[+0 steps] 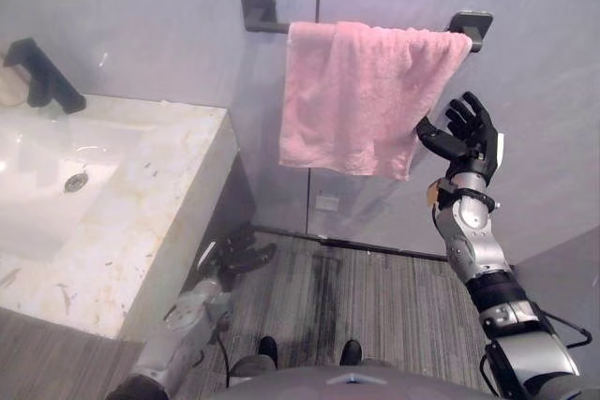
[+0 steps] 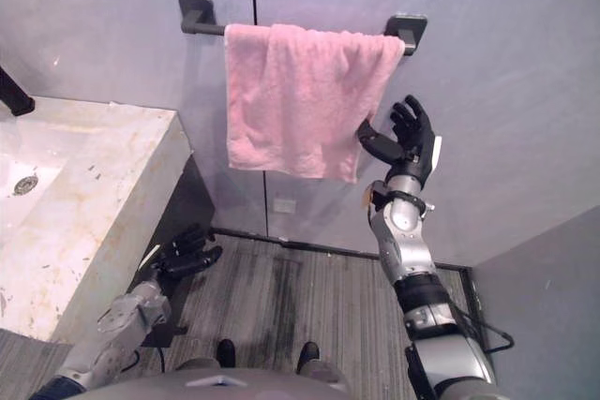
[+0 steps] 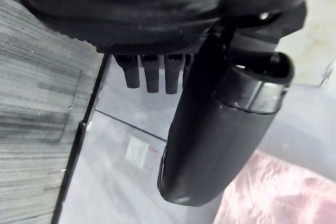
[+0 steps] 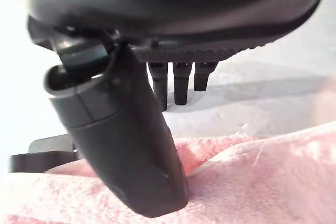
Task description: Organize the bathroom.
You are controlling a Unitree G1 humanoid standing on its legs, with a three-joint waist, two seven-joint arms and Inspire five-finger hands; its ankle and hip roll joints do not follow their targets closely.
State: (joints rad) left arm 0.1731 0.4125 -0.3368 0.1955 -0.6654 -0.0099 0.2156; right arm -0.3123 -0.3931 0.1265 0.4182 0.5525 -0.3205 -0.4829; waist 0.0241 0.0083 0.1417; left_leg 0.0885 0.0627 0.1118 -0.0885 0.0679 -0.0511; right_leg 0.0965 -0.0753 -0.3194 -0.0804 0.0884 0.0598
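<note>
Pink towel [image 1: 361, 96] hangs on bar [image 1: 267, 25], upper centre; right hand [image 1: 467, 133], fingers spread, nearer, at its right edge.

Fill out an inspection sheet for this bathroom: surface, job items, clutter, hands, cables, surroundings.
Surface: marble-look sink counter at the robot's left, basin with drain; bare.
Job's things: pink towel draped over the dark towel bar, hanging a little unevenly.
Clutter: nothing seen.
Hands: right hand raised beside the towel's right edge, fingers straight, open, holding nothing; left hand low beside the counter, fingers relaxed, open.
Cables: nothing seen apart from the robot's own.
Surroundings: grey wall, striped grey floor, dark faucet behind the basin.
</note>
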